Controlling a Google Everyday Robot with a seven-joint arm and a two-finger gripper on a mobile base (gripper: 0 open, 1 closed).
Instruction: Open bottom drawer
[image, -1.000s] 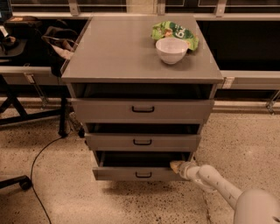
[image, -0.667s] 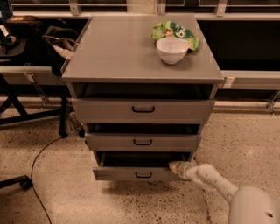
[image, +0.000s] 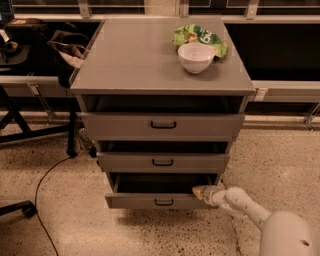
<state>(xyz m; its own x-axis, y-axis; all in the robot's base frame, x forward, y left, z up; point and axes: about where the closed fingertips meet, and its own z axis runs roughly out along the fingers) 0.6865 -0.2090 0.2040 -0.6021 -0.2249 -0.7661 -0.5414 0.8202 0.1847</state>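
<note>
Speckled stone floor (image: 50, 220) lies under a grey cabinet (image: 140, 60) with three drawers, and dark windows run behind it. Low on the right, the gripper (image: 200, 190) rests at the top edge of the bottom drawer (image: 135, 201), near its right end. Whether it is squeezing the edge or just touching it does not show. The white arm (image: 245, 205) slopes down from it to the right corner. The gripper sits at the same spot on the drawer as it did a second ago, and the drawer sticks out slightly further than it did then. The bottom drawer is pulled part way out, with a small black handle (image: 164, 202) on its front. Its inside is dark, so what it holds cannot be seen. Above it, the middle drawer (image: 130, 162) and the top drawer (image: 120, 126) also stand a little way out, with dark gaps over them. On the cabinet top sits a white bowl (image: 196, 57), and a green bag (image: 200, 35) lies just behind it, touching it. A black cable (image: 42, 185) curls over the floor on the left.
</note>
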